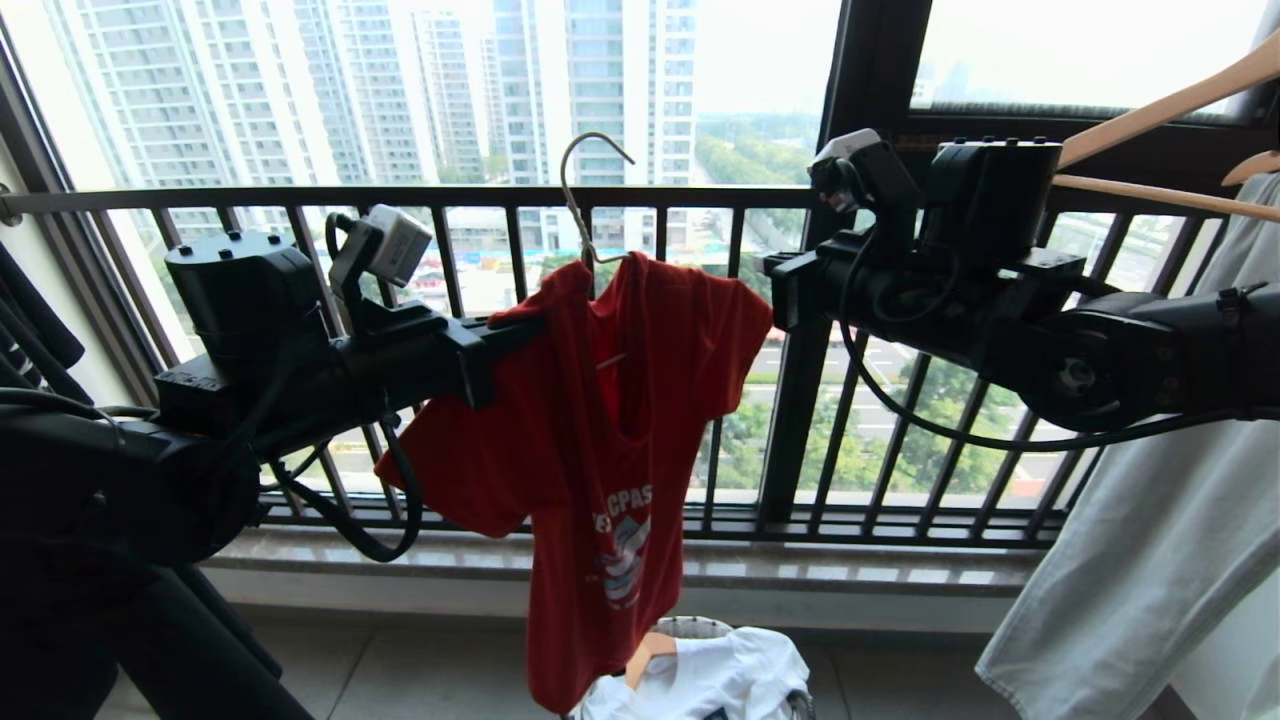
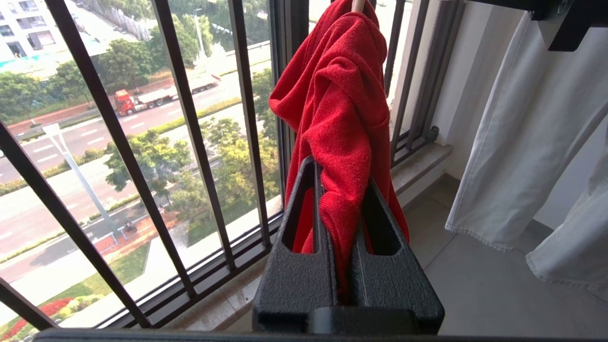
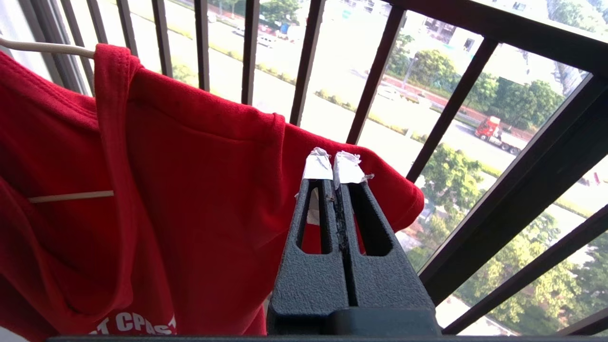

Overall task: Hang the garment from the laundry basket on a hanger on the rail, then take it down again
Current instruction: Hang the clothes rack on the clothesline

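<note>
The red garment (image 1: 590,430) hangs on the thin cream hanger (image 1: 580,200), whose hook stands free in the air in front of the window. My left gripper (image 1: 525,325) is shut on the garment's left shoulder; in the left wrist view red cloth (image 2: 339,95) is pinched between the fingers of that gripper (image 2: 339,173). My right gripper (image 3: 332,164) is shut and empty, its taped tips just off the other sleeve (image 3: 380,190); in the head view it (image 1: 775,290) sits beside that shoulder. The laundry basket (image 1: 690,626) stands on the floor below. The rail is out of view.
A black barred window railing (image 1: 700,195) runs behind the garment. Wooden hangers (image 1: 1160,110) carry a pale garment (image 1: 1130,560) at the right. Dark clothes (image 1: 30,330) hang at the far left. White cloth (image 1: 720,680) and a wooden hanger lie in the basket.
</note>
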Controlling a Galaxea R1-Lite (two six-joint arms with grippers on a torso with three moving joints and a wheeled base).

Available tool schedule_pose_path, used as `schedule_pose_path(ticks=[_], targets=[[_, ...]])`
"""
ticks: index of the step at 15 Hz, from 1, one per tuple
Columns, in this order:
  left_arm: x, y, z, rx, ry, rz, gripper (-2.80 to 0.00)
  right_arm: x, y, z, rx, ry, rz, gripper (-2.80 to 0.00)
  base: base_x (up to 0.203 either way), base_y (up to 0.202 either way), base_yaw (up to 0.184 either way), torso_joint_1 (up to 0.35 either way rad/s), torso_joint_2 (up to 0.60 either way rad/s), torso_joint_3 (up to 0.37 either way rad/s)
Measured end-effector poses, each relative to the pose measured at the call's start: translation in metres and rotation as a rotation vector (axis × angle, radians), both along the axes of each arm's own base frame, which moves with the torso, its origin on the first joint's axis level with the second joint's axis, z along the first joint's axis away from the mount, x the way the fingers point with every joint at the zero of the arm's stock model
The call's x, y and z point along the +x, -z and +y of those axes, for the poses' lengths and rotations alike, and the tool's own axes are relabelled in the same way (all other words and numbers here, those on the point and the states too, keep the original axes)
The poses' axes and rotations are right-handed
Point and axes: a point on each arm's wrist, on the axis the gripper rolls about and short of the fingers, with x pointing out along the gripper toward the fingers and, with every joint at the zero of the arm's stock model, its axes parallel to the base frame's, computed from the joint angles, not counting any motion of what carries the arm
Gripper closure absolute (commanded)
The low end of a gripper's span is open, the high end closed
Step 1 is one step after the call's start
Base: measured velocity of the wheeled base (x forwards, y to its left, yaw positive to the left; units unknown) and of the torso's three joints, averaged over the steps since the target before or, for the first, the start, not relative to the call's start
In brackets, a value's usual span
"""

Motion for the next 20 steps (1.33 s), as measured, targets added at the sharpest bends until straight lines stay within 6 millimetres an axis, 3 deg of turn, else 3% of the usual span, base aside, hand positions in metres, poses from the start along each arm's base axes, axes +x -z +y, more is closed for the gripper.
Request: schedule_pose_path(ticks=[5,15,20], targets=[[-0.015,0.003,0.011,-0.053,-0.017,0.076,0.00,-0.002,0.002,-0.003,0.077,0.089,0.051,0.00,0.000,0.000,0.000,0.000,0.00,0.000],[-0.027,0.011,0.033,-0.076,-0.081,0.136,0.00,-0.038,0.001,-0.021,0.072,0.170,0.088,0.00,0.000,0.000,0.000,0.000,0.00,0.000],[-0.034,0.013,0.041,-0.075,-0.103,0.144,0.00,-0.044,0.013,-0.025,0.083,0.179,0.138,0.00,0.000,0.000,0.000,0.000,0.00,0.000]])
